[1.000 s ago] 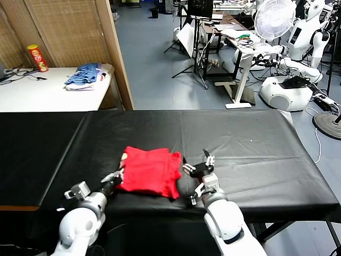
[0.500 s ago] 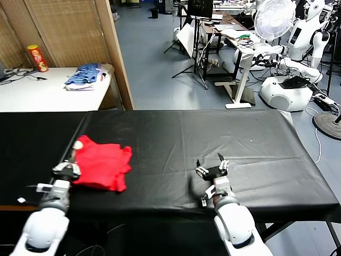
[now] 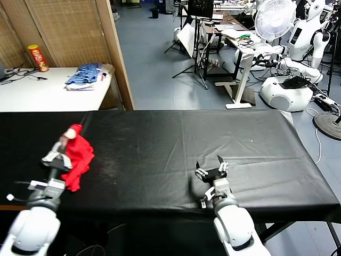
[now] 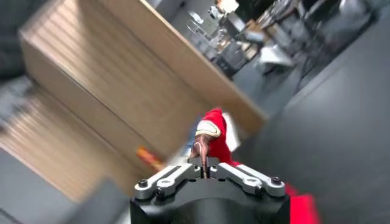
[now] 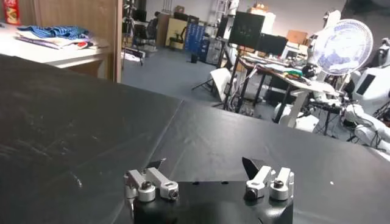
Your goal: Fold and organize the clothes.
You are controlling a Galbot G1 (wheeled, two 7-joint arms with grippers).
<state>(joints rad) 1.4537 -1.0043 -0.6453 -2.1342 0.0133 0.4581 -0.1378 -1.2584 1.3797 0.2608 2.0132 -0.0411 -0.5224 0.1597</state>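
Black cloth covers the long table (image 3: 213, 138) that fills the head view, with a workshop behind it: a white side table (image 3: 37, 93) at about ten o'clock carrying a blue striped pile of clothes (image 3: 85, 74) and a red-and-yellow can (image 3: 37, 57), a wooden screen (image 3: 69, 26) beside it, and a white fan (image 3: 274, 18) at about one o'clock. The left gripper (image 3: 58, 152) sits at about nine o'clock, near the table's left end, its fingers pinched narrow on the red T-shirt (image 3: 77, 157). The shirt is bunched and hangs from that grip as a crumpled red clump, its lower folds close to the black cloth; whether they touch it cannot be told. The right gripper (image 3: 212, 170) rests at about five o'clock near the front edge, well apart from the shirt, its fingers spread wide and holding nothing.

From the left wrist, the left gripper (image 4: 206, 173) shows its two fingers drawn together, with a fold of the red T-shirt (image 4: 216, 140) standing up out of them. A brown and white patch of print shows at the top of that fold. More red cloth shows beside the gripper body, and the wooden screen (image 4: 122, 91) lies blurred behind.

From the right wrist, the right gripper (image 5: 207, 173) has its fingers (image 5: 146, 179) wide apart above bare black table (image 5: 79, 122). Beyond it stand the blue striped pile of clothes (image 5: 52, 31) on its side table and the fan (image 5: 341, 45).
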